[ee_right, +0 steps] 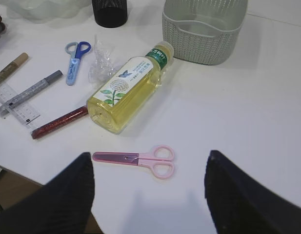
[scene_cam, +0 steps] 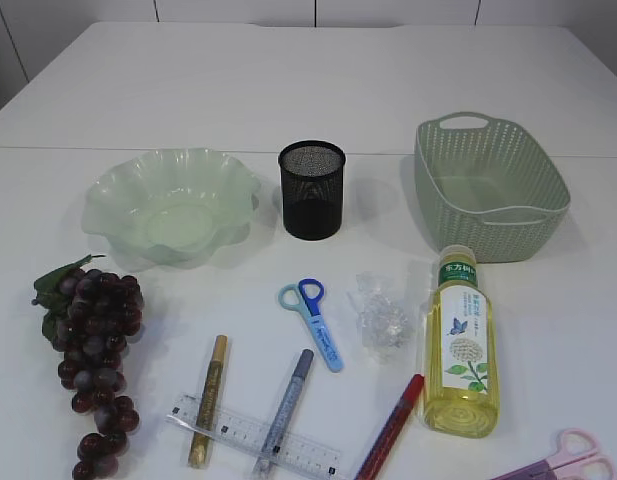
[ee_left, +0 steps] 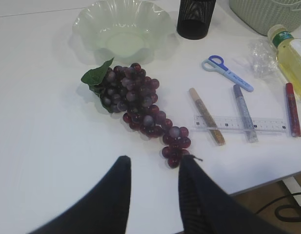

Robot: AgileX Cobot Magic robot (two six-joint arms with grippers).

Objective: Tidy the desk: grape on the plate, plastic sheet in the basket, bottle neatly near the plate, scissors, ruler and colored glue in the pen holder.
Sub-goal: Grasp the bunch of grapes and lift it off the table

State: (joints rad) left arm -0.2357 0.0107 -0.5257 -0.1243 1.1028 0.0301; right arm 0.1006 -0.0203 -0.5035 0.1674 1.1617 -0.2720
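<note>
Two pincers, both empty and spread, the right pincer (ee_right: pixel 148 195) wider than the left pincer (ee_left: pixel 152 195). Grape bunch (ee_left: pixel 138 105): on the worktop (scene_cam: pixel 288 90) short of the plate (scene_cam: pixel 168 205), long axis running from leaf end near the plate to tip lying just ahead of the left pincer; left arm clearly nearer. Pink scissors (ee_right: pixel 140 159): flat, crosswise just ahead of the right pincer. Pen holder (scene_cam: pixel 312 188): between plate and basket (scene_cam: pixel 488 190)
</note>
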